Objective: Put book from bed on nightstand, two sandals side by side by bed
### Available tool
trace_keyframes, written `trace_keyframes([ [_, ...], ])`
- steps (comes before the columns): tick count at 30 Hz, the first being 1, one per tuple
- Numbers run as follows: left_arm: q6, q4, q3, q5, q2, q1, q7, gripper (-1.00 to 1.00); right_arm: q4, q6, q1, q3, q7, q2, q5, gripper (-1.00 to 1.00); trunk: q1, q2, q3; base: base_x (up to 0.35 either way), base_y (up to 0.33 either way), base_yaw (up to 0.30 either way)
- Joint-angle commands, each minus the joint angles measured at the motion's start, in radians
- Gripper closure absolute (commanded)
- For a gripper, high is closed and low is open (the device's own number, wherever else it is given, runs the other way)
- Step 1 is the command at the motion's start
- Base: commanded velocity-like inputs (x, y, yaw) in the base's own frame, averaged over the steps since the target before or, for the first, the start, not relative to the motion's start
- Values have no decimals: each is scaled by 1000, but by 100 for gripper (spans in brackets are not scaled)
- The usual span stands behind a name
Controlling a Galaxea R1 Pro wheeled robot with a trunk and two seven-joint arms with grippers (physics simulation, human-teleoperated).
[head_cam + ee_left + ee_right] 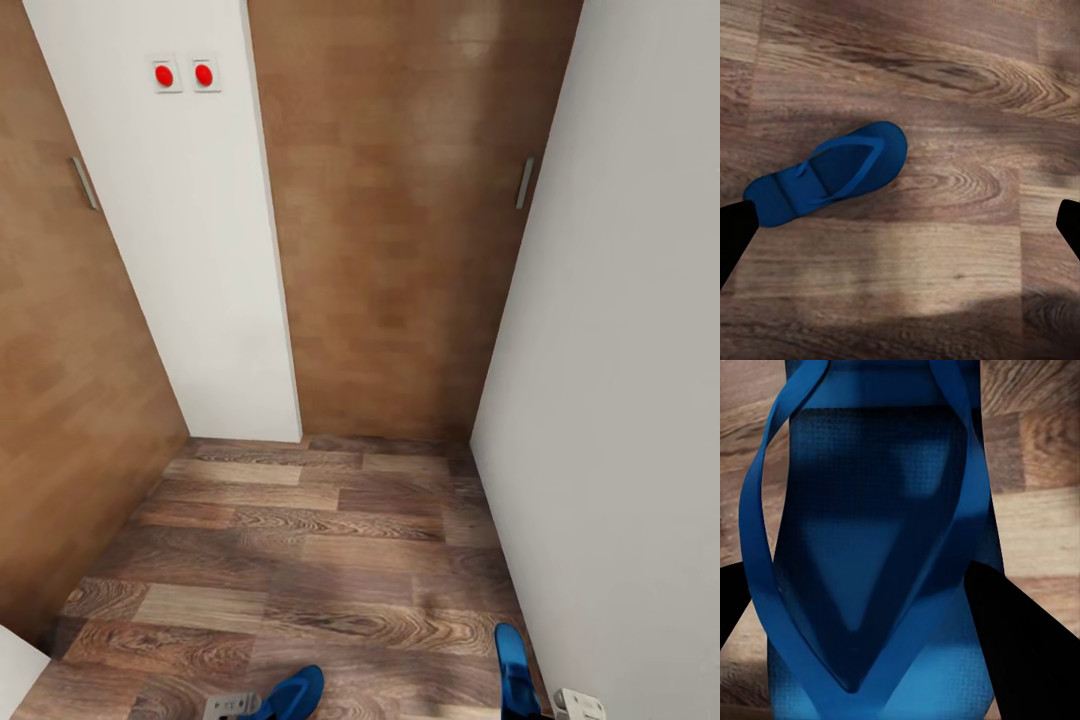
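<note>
Matt blue sandals [832,172] on grained wood-plank floor [330,560].

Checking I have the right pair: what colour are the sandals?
Bright blue, straps included; the sandal shows best in the left wrist view.

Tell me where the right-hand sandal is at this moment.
In the head view the right-hand sandal sits at the bottom edge, close to the white wall, by the right gripper; the other sandal is further left.
</note>
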Motion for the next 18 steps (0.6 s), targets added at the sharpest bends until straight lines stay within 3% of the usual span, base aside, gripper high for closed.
trace_keyframes([
  [1,0,1,2,7,0,-1,-6,-100,1,-2,-1,0,3,0,-4,100,0,0,1,0,0,-1],
  [18,1,1,1,7,0,-1,-5,-100,1,-2,-1,0,3,0,-4,100,0,0,21,30,-25,0],
])
